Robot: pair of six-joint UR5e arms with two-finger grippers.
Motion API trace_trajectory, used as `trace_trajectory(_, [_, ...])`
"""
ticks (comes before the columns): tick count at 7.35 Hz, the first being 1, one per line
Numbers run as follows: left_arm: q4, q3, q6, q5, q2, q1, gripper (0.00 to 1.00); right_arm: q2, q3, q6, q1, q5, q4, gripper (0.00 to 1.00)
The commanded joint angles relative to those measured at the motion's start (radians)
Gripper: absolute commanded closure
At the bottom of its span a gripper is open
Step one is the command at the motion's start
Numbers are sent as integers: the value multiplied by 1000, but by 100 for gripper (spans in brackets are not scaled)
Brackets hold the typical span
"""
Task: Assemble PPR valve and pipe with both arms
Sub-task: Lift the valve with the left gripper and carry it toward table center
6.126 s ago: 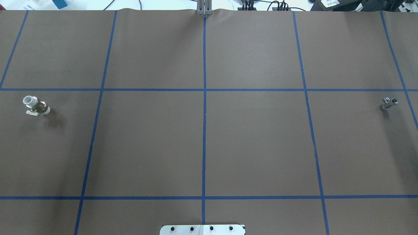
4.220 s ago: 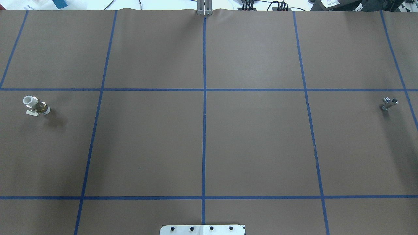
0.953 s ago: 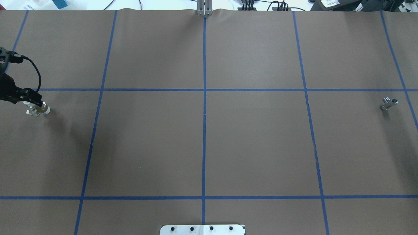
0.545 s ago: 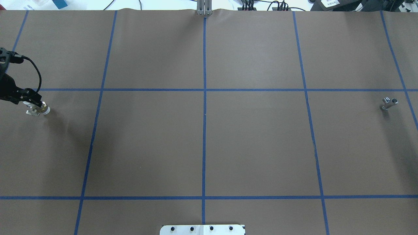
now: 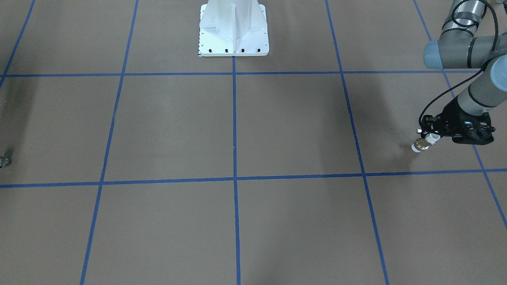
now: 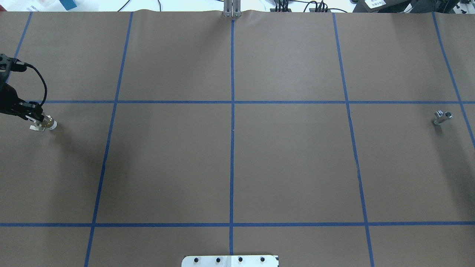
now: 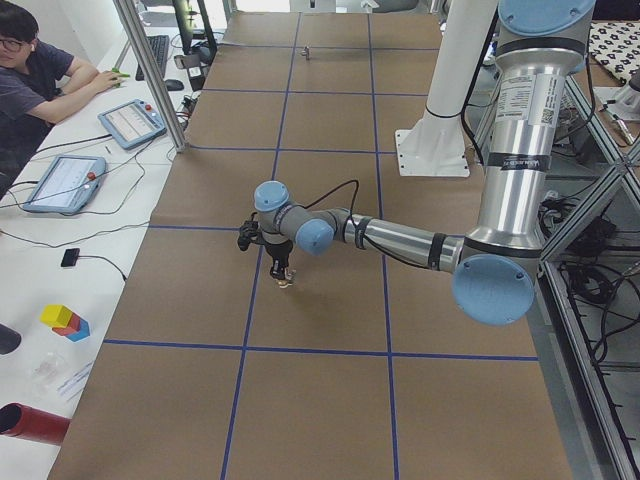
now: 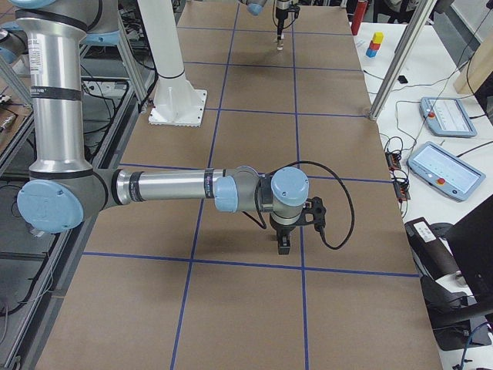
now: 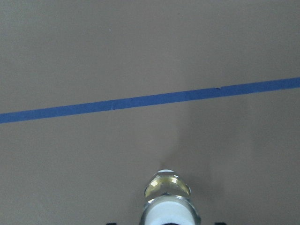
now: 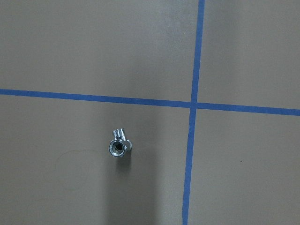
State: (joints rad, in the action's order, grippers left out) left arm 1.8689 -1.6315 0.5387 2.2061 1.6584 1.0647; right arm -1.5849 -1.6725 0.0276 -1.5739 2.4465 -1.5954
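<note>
The PPR valve (image 6: 47,122) lies at the table's far left, with a brass middle, white ends and a pale lever. It also shows in the front view (image 5: 420,145) and the left wrist view (image 9: 168,199). My left gripper (image 6: 33,114) (image 5: 431,138) is low over it, its fingers closing on the valve's upper white end. The pipe (image 6: 442,118), a small silver piece with a dark opening, lies at the far right. It shows below the right wrist camera (image 10: 119,146). My right gripper (image 8: 283,245) hangs above the table; I cannot tell whether it is open.
The white bolted pedestal (image 5: 233,35) stands at the robot's side of the table. Blue tape lines (image 6: 232,129) grid the brown cover. A person (image 7: 30,70) and tablets (image 7: 128,122) are at a side bench beyond the far edge.
My left arm came in from the left edge and lowered onto the valve. In the last half second its fingers drew in on the white end and the valve stayed in place. The pipe stayed put.
</note>
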Motion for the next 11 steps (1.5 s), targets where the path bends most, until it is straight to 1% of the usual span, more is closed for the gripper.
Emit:
trace_trajectory(1, [-11,-10,1,7,0,0,100,0,-1,0,0,0,0,1])
trace_trajectory(2, [-20,-36,3,9,1,0,100,0,0,0,0,0,0,1])
trace_trajectory(3, [-96,-60,3,12,45,0,100,0,1,0,0,12,0,1])
trace_trajectory(4, [-258,-94,3,4,145,1,100,0,2,0,0,29,-2,1])
trace_trajectory(5, [-384,-109,10,1,244,0,100,-4,-1,2,-2,35,-2,1])
trace_trajectory(6, [-475,-111,26,-17,338,-12,100,-6,-7,2,0,35,2,1])
trace_trajectory(7, [-541,-108,82,-57,430,-81,100,-6,-9,2,0,35,0,1])
trace_trajectory(8, [-580,-78,177,-78,533,-165,100,-4,-10,2,0,35,0,1])
trace_trajectory(9, [-580,-24,263,-88,628,-208,100,-3,-9,2,0,32,0,1])
trace_trajectory(10, [-580,16,318,-100,697,-262,100,0,-9,2,0,34,2,1])
trace_trajectory(11, [-579,86,329,-155,777,-303,100,2,-7,2,0,32,3,1])
